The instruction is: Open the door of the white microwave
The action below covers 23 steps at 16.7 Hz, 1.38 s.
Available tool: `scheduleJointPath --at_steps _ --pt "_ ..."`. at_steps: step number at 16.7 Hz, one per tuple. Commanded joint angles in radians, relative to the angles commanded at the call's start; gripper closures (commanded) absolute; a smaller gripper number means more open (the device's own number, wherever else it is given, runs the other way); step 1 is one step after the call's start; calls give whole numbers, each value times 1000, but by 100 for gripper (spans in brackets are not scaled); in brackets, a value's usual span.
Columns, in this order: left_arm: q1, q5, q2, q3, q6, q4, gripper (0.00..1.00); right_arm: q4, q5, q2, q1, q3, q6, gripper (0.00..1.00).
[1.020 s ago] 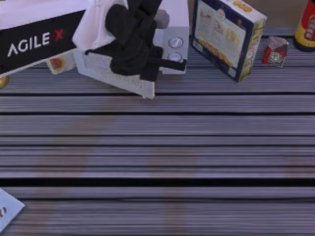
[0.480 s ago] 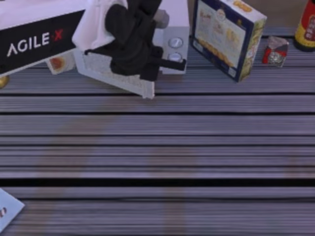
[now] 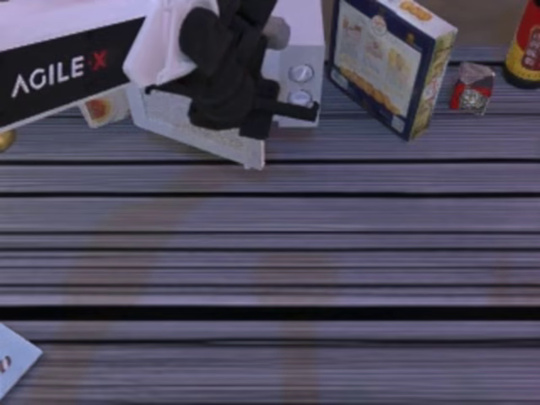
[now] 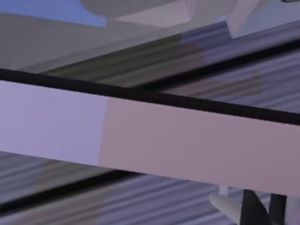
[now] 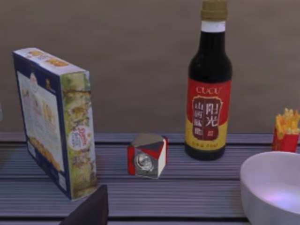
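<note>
The white microwave (image 3: 299, 34) stands at the back of the table, left of centre, with two silver knobs (image 3: 300, 84) on its front. Its door (image 3: 190, 118), a white panel with a grey mesh window, is swung partly out, and its free end points toward the table's front. My left gripper (image 3: 257, 126) sits over that free end, shut on the door. In the left wrist view the door's edge (image 4: 187, 140) fills the frame as a pale band. My right gripper (image 5: 91, 208) is outside the top view; only a dark tip of it shows in its wrist view.
A blue-edged cereal box (image 3: 388, 63) stands just right of the microwave. Farther right are a small red and white cube (image 3: 471, 87) and a soy sauce bottle (image 3: 525, 42). A white bowl (image 5: 274, 187) and a fries carton (image 5: 286, 133) show in the right wrist view. A pale card (image 3: 13, 359) lies front left.
</note>
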State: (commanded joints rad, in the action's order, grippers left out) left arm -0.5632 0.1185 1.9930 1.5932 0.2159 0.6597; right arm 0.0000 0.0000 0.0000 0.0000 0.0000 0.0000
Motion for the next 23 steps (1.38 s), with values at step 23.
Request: scheduleJointPath --at_steps 23 --pt "36 -65 -86 -113 -128 -44 100 0 0 0 0 0 0 0"
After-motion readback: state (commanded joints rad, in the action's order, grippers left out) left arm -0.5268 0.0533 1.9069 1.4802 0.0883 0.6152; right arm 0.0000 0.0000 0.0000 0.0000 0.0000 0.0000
